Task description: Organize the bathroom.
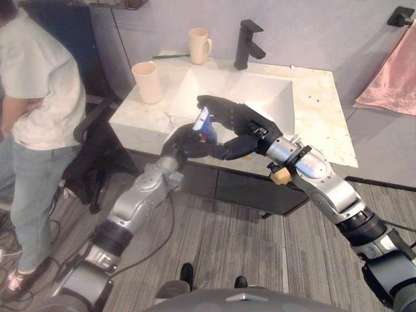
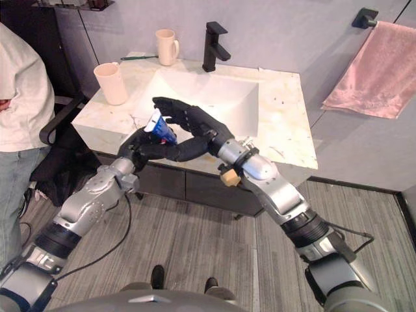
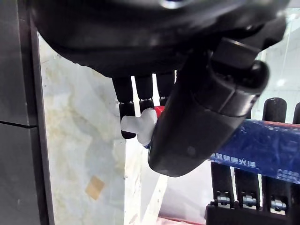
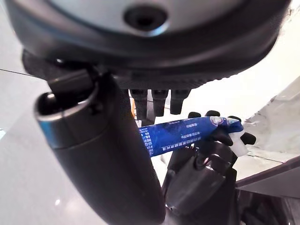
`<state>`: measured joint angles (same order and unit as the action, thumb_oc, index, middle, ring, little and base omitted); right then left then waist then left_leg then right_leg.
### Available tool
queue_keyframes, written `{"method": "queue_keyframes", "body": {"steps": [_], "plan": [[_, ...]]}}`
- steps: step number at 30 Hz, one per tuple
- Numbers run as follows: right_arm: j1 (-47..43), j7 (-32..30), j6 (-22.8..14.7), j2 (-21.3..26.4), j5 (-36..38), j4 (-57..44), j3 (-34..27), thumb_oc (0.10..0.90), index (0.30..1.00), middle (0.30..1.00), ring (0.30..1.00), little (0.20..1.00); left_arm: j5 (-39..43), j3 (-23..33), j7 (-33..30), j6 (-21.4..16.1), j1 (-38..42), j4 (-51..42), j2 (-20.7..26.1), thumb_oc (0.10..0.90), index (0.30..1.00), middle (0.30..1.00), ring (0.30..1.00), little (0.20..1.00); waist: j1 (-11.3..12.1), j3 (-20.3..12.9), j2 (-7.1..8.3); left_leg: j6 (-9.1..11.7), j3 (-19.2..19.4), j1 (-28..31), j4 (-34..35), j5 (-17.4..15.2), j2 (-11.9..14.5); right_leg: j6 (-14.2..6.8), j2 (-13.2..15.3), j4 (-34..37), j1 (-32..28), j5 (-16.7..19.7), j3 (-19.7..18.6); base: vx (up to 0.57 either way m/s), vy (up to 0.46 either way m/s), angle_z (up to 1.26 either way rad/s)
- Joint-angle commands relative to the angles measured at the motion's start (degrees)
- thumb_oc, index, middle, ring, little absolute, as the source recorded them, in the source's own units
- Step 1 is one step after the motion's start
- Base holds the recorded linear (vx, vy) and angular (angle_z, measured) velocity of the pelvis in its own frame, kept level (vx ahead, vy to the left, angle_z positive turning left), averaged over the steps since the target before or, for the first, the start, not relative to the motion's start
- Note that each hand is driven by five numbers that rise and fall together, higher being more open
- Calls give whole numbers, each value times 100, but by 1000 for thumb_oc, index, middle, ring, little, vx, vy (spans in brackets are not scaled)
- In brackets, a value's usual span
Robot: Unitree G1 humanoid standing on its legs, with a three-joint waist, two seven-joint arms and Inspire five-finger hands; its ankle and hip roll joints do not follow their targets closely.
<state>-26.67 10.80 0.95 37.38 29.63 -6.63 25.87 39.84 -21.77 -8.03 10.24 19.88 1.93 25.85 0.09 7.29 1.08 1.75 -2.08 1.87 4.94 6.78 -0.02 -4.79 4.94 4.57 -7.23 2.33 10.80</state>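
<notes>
The toothpaste tube (image 2: pixel 160 125) sits clamped in the curled left hand (image 2: pixel 140 147) over the desk (image 2: pixel 286 130), the right hand (image 2: pixel 188 123) spread just beyond it; transfer needs a firm right pinch before the left lets go.

Head stereo pair looks steeply down from above the robot at the marble table (image 1: pixel 325 123) with its sink (image 2: pixel 214 97) and faucet (image 1: pixel 247 44); the wall is at the far side, the floor near. Both eyes share the same scene, offset slightly sideways: the pink towel (image 2: pixel 380 71) shows fuller in the right eye, the person (image 1: pixel 32 97) fuller in the left. Left wrist camera sits very close behind the left hand (image 3: pixel 197 117), facing along it over the table edge. Right wrist camera is just as close behind the right hand (image 4: pixel 103 154). Both wrist views share the blue tube (image 4: pixel 183 133).
</notes>
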Motion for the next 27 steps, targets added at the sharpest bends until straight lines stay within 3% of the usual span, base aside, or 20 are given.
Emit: {"method": "queue_keyframes", "body": {"steps": [1,3,7,10,11,14,15,16,26,27], "plan": [[-390,-107,-630,-145,102,-151,-175,571,556,556,556,556,-174,91,177,-628,761,110,-22,400,300,300,300,300,96,-602,61,-291,222,253,6,-769,-292,-81,-137,43,163,-150,-47,0,0,0],[-339,-133,-708,-172,59,-156,-221,515,472,472,472,472,-225,104,174,-624,728,106,-43,400,300,300,300,300,89,-600,58,-294,229,254,6,-771,-294,-81,-142,43,168,-148,-68,0,0,0],[-289,-225,-844,-207,-32,-224,-323,452,378,378,378,378,-262,131,176,-564,700,104,-67,400,300,300,300,300,76,-596,48,-303,240,266,6,-778,-296,-85,-139,43,163,-151,-85,0,0,0],[-257,-286,-897,-212,-17,-264,-365,472,408,408,408,408,-291,130,165,-538,674,111,-73,400,300,300,300,300,73,-596,40,-305,245,277,6,-782,-296,-87,-139,41,153,-154,-89,0,0,0],[-248,-318,-948,-213,-36,-270,-391,508,462,462,462,462,-283,137,169,-524,667,133,-76,400,300,300,300,300,70,-592,38,-307,251,285,6,-786,-295,-89,-138,40,149,-154,-92,0,0,0],[-219,-407,-1028,-217,-37,-329,-462,424,335,335,335,335,-314,152,164,-526,629,194,-82,400,300,300,300,300,61,-588,32,-311,272,295,6,-790,-292,-97,-138,26,151,-154,-107,0,0,0],[-209,-417,-1029,-212,-37,-352,-493,458,387,387,387,387,-308,165,162,-530,610,206,-75,400,300,300,300,300,56,-582,29,-313,283,303,6,-793,-290,-98,-136,18,150,-160,-112,0,0,0],[-205,-424,-1040,-210,-49,-357,-502,400,300,300,300,300,-305,169,166,-534,605,213,-71,400,300,300,300,300,56,-581,28,-314,285,306,6,-793,-290,-98,-136,15,149,-161,-115,0,0,0],[-134,-543,-1215,-200,-44,-402,-691,400,300,300,300,300,-434,231,144,-512,564,335,-112,400,300,300,300,300,42,-586,24,-312,312,335,6,-805,-270,-118,-123,3,147,-159,-121,0,0,0],[-159,-587,-1255,-213,-12,-397,-703,400,300,300,300,300,-493,229,43,-505,566,332,-133,555,533,533,533,533,48,-588,24,-311,300,340,6,-809,-273,-117,-122,8,140,-161,-124,0,0,0]]}}
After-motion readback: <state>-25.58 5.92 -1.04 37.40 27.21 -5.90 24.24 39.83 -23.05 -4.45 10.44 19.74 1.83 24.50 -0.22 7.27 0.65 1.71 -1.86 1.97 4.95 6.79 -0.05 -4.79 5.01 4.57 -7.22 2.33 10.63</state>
